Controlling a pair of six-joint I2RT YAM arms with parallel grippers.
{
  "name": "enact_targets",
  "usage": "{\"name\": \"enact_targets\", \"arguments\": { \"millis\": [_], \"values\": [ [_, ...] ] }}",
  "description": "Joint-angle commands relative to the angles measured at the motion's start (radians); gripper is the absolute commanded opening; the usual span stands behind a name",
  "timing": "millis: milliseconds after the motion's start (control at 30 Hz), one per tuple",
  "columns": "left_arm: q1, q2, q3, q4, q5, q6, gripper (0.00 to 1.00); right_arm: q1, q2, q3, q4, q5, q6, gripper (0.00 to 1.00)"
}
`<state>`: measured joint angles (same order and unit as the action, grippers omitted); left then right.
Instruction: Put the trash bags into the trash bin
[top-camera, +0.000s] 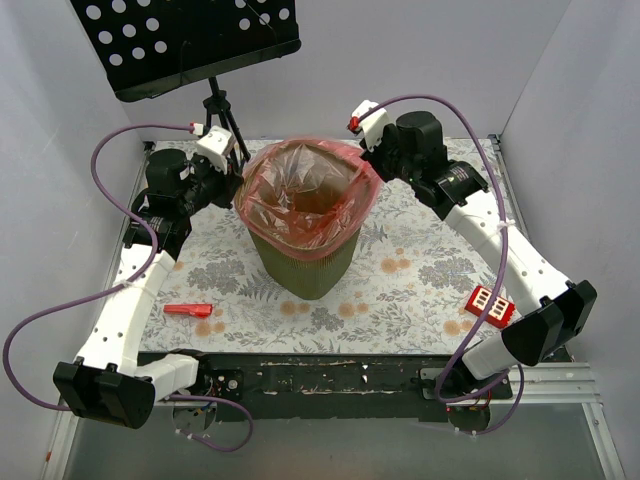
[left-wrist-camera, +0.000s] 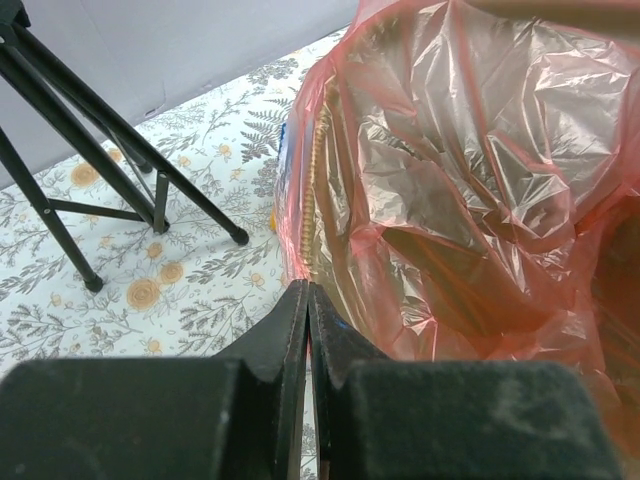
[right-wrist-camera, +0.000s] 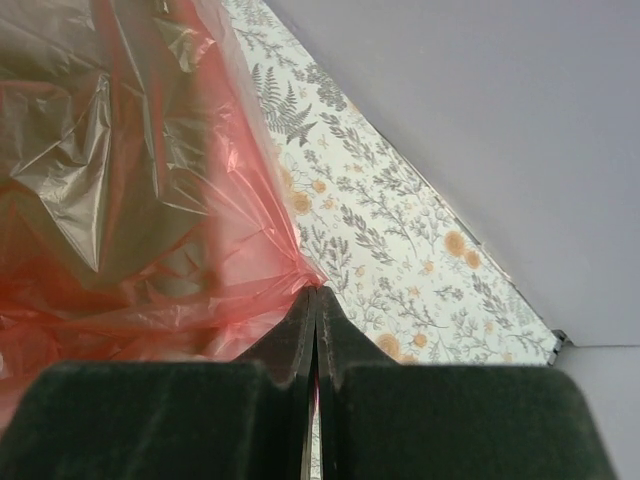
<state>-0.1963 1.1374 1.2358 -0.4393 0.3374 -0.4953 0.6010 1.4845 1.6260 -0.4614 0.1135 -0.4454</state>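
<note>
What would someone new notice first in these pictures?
A red-pink trash bag lines the olive-green trash bin at mid-table, its film folded over the rim. The left claw and right claw pinch its edge from opposite sides, both shut. A black perforated music stand looms far left.

Plain pale grey walls (top-camera: 45, 110) on 3 sides, with 2 corner seams at the back. Light is soft and even.

A cloth (top-camera: 410, 290) printed with grey ferns and orange blooms covers the tabletop.

A black perforated music stand (top-camera: 185, 40) on a tripod (left-wrist-camera: 100, 170) is ahead and to the left of the left pincer (left-wrist-camera: 307, 290). Its legs rest on the cloth, near the pincer but apart from it.

To the right of the right pincer (right-wrist-camera: 316, 292), the cloth runs to the foot of the wall.

A black rail (top-camera: 320, 372) and a bare metal frame (top-camera: 560, 382) lie along the near edge, well behind both pincers.
</note>
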Motion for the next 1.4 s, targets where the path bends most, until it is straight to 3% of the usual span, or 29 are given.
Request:
{"name": "enact_targets", "arguments": {
  "millis": [0, 233, 333, 467, 733, 933, 1100, 1367],
  "values": [
    [0.003, 0.018, -0.033, -0.003, -0.012, -0.009, 0.0, -0.035, 0.002, -0.021, 0.04, -0.14, 0.046, 0.01],
    [0.023, 0.005, 0.013, -0.015, -0.034, -0.06, 0.0, -0.092, 0.011, -0.012, -0.046, -0.316, 0.116, 0.02],
    [0.031, -0.002, 0.027, -0.044, -0.055, -0.06, 0.0, -0.092, 0.005, -0.012, -0.101, -0.391, 0.12, 0.2],
    [0.046, -0.024, -0.001, -0.035, -0.078, -0.063, 0.0, -0.09, -0.035, -0.06, -0.106, -0.405, 0.136, 0.31],
    [0.074, -0.033, 0.051, -0.047, -0.078, -0.075, 0.0, -0.092, -0.098, -0.045, -0.121, -0.419, 0.087, 0.38],
    [0.075, -0.079, 0.027, -0.022, 0.11, -0.138, 0.0, -0.093, -0.125, -0.011, -0.071, -0.584, 0.073, 0.43],
    [0.075, -0.085, 0.036, -0.045, 0.037, -0.164, 0.0, -0.095, -0.081, 0.041, 0.021, -0.606, 0.105, 0.45],
    [0.075, -0.085, 0.019, -0.044, 0.012, -0.167, 0.33, -0.096, 0.117, 0.245, 0.03, -0.626, 0.089, 0.46]
  ]
}}
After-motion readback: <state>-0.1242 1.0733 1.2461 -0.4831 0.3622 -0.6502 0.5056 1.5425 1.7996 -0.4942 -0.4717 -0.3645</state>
